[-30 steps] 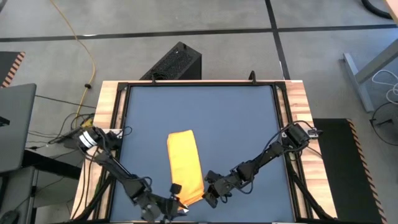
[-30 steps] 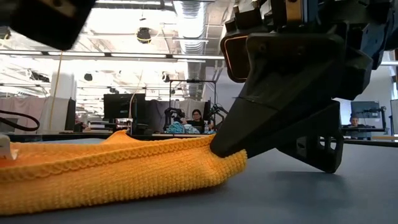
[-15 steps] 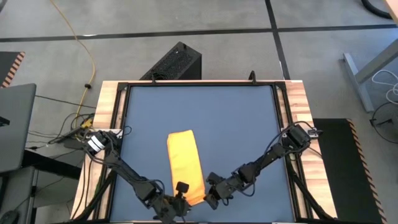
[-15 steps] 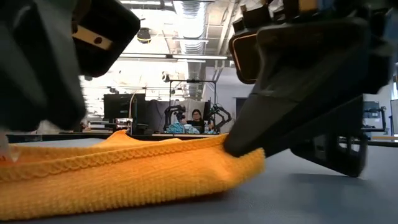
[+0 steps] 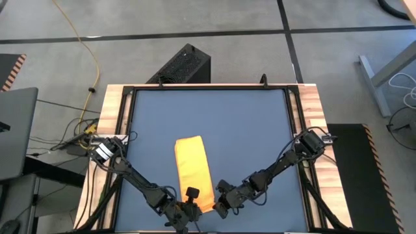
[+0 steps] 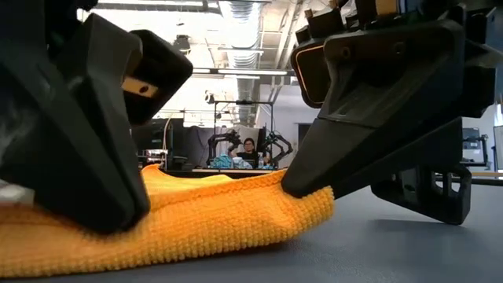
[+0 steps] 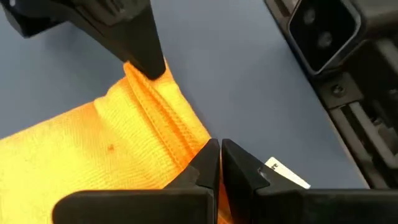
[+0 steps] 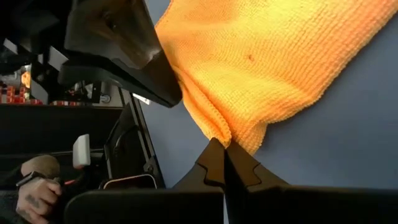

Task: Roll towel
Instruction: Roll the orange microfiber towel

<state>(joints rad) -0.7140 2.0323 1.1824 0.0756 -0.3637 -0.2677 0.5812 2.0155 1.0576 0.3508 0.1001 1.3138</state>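
The yellow-orange towel [image 5: 192, 170] lies folded into a narrow strip on the dark blue table top [image 5: 240, 123], running from far to near. Its small white tag [image 7: 286, 173] sticks out at the near end. My left gripper [image 5: 191, 207] is shut at the near left corner of the strip. It fills the left of the low view [image 6: 130, 224]. My right gripper [image 5: 216, 205] is shut at the near right corner [image 6: 292, 189]. Each wrist view shows the other arm's fingers on the same end of the towel. My left gripper pinches the towel's near end by its stitched edge [image 7: 194, 148], next to the tag, between its two fingers. The fingers slant down from the near left. That end of the towel rests on the table. My right gripper pinches the towel's near right corner [image 8: 227, 134] between its two fingers, slanting down from the right and a little from the far side. The cloth bunches up a little at the fingertips [image 6: 310, 196], and the rest of the towel lies flat on the table.
A wooden frame [image 5: 307, 110] borders the table. A black box [image 5: 185, 65] stands on the floor beyond the far edge. A camera housing [image 7: 324, 30] sits at the near edge close to the towel. A person's hand [image 8: 30, 175] shows off the table.
My left gripper has come in from the near left, sunk onto the towel's near left corner and shut on it. My right gripper has kept its hold on the near right corner. The towel has stayed where it was.
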